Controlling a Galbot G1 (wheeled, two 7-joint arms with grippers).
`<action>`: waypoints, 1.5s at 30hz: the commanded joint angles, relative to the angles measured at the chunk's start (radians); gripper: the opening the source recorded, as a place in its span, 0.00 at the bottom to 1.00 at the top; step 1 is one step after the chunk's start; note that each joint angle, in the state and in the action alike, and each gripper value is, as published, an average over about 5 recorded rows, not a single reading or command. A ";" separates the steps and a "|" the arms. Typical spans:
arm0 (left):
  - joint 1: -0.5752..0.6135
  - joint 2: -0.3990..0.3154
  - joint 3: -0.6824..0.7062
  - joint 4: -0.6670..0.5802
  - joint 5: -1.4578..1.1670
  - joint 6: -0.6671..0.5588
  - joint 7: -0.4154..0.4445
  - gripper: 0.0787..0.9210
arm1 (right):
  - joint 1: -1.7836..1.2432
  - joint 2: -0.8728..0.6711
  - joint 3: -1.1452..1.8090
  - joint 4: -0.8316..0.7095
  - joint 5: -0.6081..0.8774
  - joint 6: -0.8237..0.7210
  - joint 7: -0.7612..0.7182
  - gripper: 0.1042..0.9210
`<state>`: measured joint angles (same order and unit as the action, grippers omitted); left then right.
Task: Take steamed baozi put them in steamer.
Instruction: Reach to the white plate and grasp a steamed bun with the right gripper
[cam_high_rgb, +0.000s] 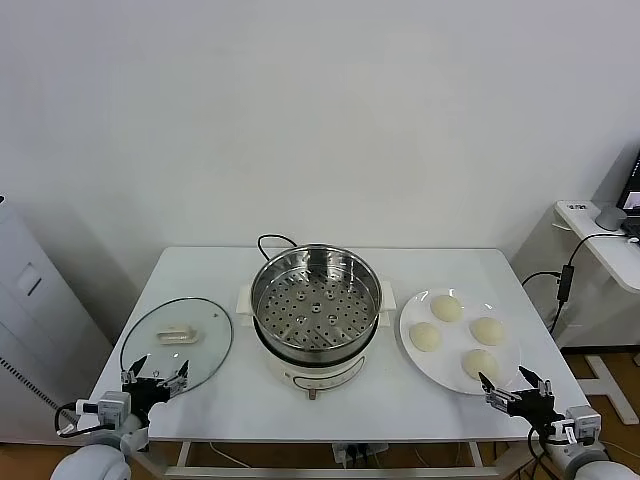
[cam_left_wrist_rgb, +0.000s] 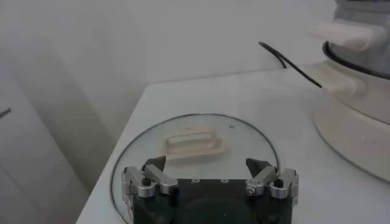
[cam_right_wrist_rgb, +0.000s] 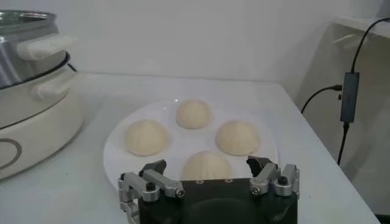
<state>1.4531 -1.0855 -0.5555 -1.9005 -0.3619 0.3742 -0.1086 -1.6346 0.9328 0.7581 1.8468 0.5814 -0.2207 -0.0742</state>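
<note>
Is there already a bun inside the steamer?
No. The steamer's perforated tray is bare in the head view, and all four buns sit on the plate.

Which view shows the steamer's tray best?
Head view: it looks straight down into the steamer, so the whole perforated tray shows. Left wrist view shows only the steamer's outer side and a handle; right wrist view shows its side, rim and handles, no tray.

Black gripper bodies with silver metal finger links, dark fingertips and small black screws were seen on the left gripper (cam_left_wrist_rgb: 209, 169) and the right gripper (cam_right_wrist_rgb: 208, 170), while white rounded wrist housings and black cables were shown at the head view's lower corners.
</note>
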 joint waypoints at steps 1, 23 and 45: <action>0.003 0.000 -0.001 -0.006 0.000 0.001 0.001 0.88 | 0.005 0.000 0.010 -0.007 -0.090 0.035 -0.029 0.88; -0.009 -0.008 0.002 0.011 -0.001 0.002 0.004 0.88 | 0.445 -0.174 -0.115 -0.202 -1.062 0.212 -0.325 0.88; -0.022 -0.004 0.002 0.002 0.000 0.010 0.007 0.88 | 1.404 -0.355 -1.052 -0.705 -0.758 0.185 -0.836 0.88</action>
<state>1.4331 -1.0896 -0.5528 -1.8965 -0.3616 0.3829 -0.1021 -0.6434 0.6240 0.1083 1.3396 -0.2725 -0.0241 -0.7097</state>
